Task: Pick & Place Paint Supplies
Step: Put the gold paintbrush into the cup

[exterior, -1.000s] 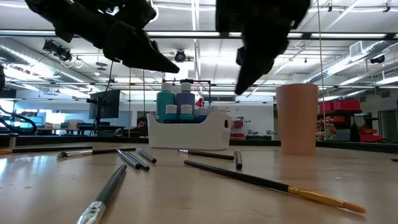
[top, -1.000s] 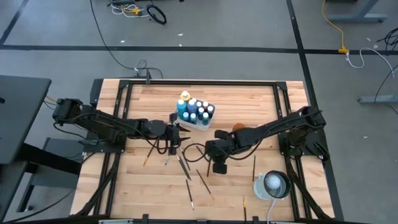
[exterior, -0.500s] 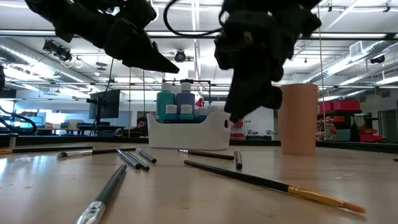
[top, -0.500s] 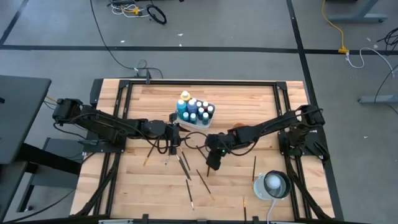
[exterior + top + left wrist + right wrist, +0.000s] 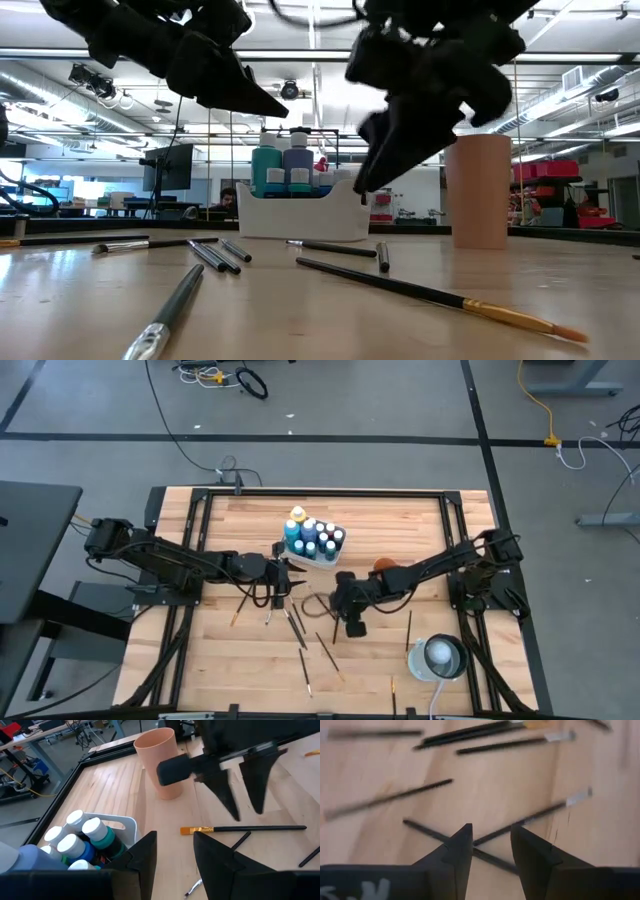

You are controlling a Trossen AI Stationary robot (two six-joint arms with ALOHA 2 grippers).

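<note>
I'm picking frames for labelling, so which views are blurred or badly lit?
Right wrist view: the brushes on the table smear into streaks, motion blur, while the right gripper itself stays sharp. Low view: both arms are black silhouettes against bright ceiling lights, and the nearest brush is soft. Left wrist view: crisp, the cup evenly lit. High view: even light, no glare.

White tray [image 5: 326, 562], orange-brown cup [image 5: 477, 190], wooden table [image 5: 430, 530], white round object [image 5: 439, 657]
</note>
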